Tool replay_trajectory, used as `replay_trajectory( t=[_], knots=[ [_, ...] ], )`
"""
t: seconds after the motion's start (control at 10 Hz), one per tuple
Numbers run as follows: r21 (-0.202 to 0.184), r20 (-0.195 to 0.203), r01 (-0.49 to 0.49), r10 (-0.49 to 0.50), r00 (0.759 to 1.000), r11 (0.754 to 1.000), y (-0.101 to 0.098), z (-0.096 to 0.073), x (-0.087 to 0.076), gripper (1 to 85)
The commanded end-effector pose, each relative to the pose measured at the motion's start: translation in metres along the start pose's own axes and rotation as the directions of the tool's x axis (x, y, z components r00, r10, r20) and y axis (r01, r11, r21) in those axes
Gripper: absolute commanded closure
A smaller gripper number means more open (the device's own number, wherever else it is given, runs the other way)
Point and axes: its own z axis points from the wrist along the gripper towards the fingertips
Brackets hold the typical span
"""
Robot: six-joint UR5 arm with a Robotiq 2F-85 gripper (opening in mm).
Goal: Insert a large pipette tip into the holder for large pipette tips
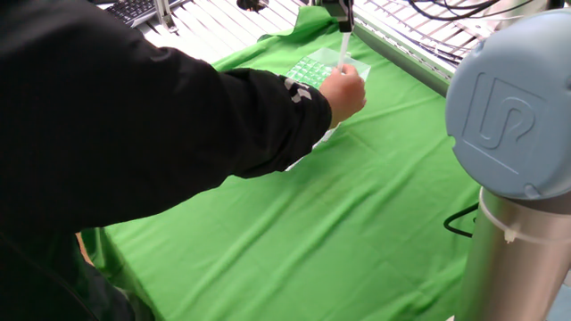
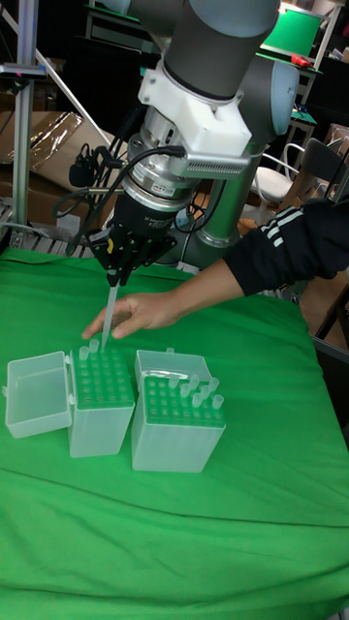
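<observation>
In the tall fixed view my gripper [image 2: 115,274] is shut on the top of the large pipette tip [image 2: 109,318], which hangs almost upright. Its lower end is at the back rows of the holder for large pipette tips [image 2: 103,383], a translucent box with a bright green hole grid. I cannot tell whether the end is in a hole. The holder's clear lid [image 2: 37,392] lies open to the left. In the fixed view the gripper [image 1: 343,23], tip [image 1: 342,49] and holder [image 1: 310,66] are at the far top.
A person's hand [image 2: 145,312] rests by the holder's back edge, right beside the tip; the black-sleeved arm [image 1: 134,116] crosses the green cloth [image 1: 357,223]. A second box [image 2: 178,412] bristling with clear tips stands to the right. My arm's joint [image 1: 513,116] fills the near right.
</observation>
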Motion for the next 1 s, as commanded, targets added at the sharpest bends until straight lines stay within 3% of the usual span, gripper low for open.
replay_trajectory(
  t=[0.0,0.1,0.5,0.9],
  knots=[
    [-0.032,0.019,0.009,-0.009,1.000,0.999,0.0086,0.0000,-0.0037,75.0],
    [-0.044,0.026,0.011,-0.010,1.000,0.999,0.0115,0.0001,-0.0053,69.7],
    [-0.045,0.055,0.033,-0.031,0.998,0.998,0.0118,0.0005,-0.0121,61.0],
    [-0.047,0.063,0.044,-0.041,0.997,0.998,0.0113,0.0009,-0.0132,60.7]
  ],
)
